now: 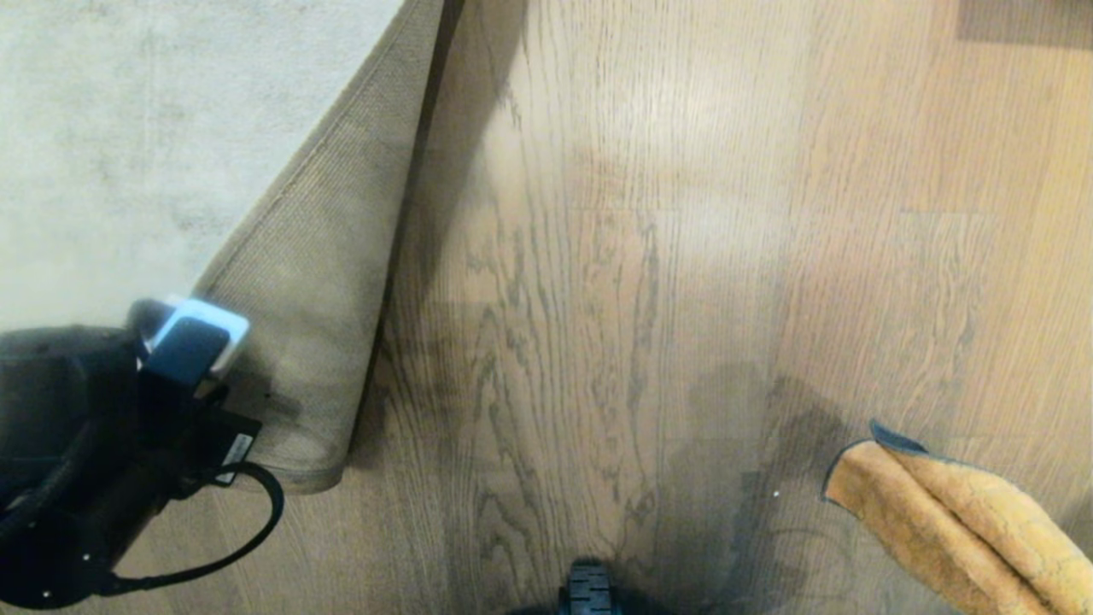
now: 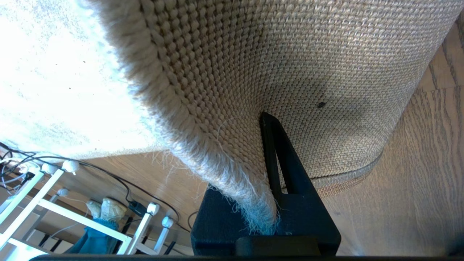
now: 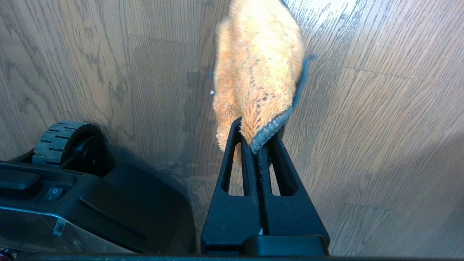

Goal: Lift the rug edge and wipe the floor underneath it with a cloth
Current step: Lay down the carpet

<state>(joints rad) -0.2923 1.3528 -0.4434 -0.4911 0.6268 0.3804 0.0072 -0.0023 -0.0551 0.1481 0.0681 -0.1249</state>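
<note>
Showing bare wood-plank floor (image 1: 598, 256) beside the lifted rug edge (image 1: 316, 282).

Wood-plank floor with a rug lying on it

The floor (image 1: 598, 256) is light brown planking with dark oak grain. A pale grey, mottled rug (image 1: 111, 145) lies on its left part, one corner turned up off the boards to show tan woven backing (image 1: 324, 282); shadows darken the near planks.

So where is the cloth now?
In the head view the cloth hangs at lower right, pinched in the right claw above the floor.
</note>
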